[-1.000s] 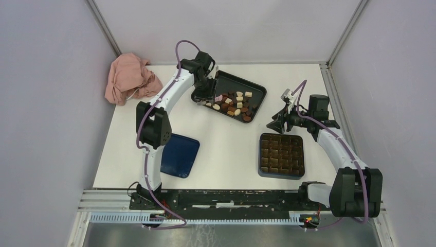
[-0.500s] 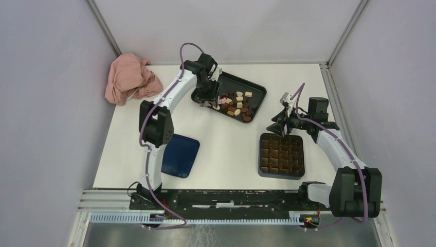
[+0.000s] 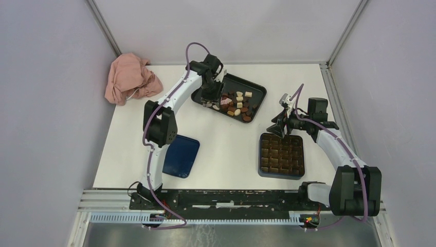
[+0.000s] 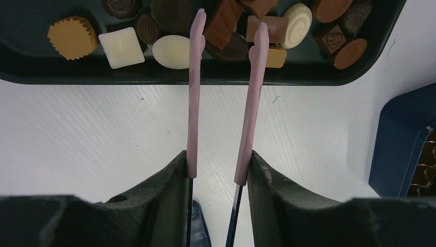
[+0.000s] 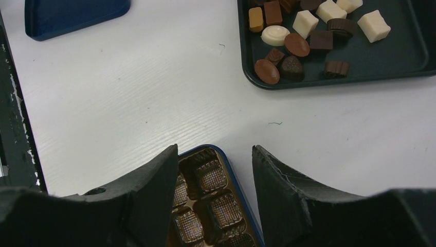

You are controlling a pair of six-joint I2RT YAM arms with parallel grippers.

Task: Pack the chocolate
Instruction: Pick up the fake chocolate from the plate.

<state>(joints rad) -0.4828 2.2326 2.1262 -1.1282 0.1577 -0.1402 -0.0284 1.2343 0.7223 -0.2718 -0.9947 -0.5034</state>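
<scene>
- The left gripper is closed about halfway on the pink tongs, one finger pressing each arm from the outside; in the top view we see this gripper over the near-left part of the black tray
- The two arms of the tongs stand apart and reach over the tray wall; their tips sit on either side of a brown piece among the chocolate; we cannot tell whether they pinch it
- The chocolate lies loose on the tray in dark brown, tan and cream-white pieces, bunched toward the near side; the right wrist view shows the same pile in the tray's corner
- The right gripper has its jaws parted with nothing between them; from above we see it just over the far-left corner of the dark blue box
- The box rests on the white table, near the tray but apart from it; its brown grid insert shows between the right fingers
- A dark blue lid lies flat beside the left arm, well apart from the box; a pink cloth lies crumpled at the far-left corner
</scene>
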